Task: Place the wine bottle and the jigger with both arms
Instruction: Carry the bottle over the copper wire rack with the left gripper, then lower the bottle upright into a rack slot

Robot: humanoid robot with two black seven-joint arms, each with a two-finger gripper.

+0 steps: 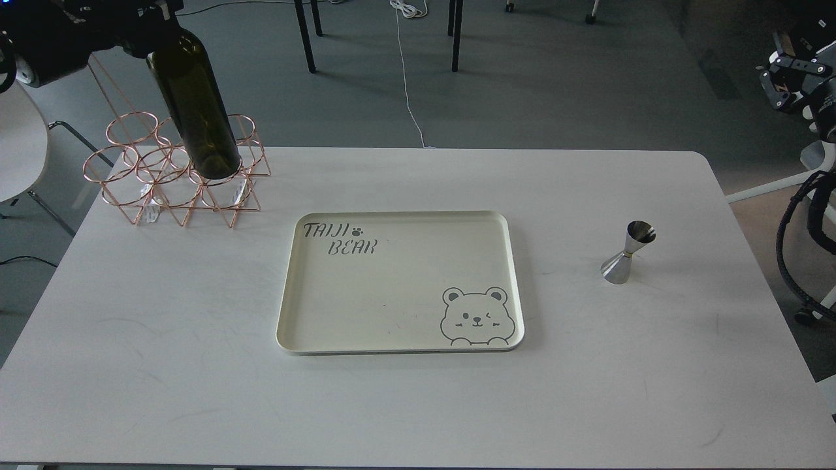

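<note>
My left pincer point(155, 19) grips the wine bottle point(199, 111) hanging below it; right pincer point(787, 78), far from the jigger point(628, 253), unreadable.

Dark olive-green wine bottle point(196, 108); copper-pink wire rack point(176, 171); shiny steel jigger point(627, 253); cream tray point(366, 287) with grey bear drawing and "TAIJI BEAR" lettering; white table point(163, 365), faintly scuffed, perhaps.

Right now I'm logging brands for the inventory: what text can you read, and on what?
"TAIJI BEAR", with a paw print, on the cream tray, top left corner.
A letter-like mark on the right arm's housing: too small to read.
Wine bottle: no label visible.
</note>
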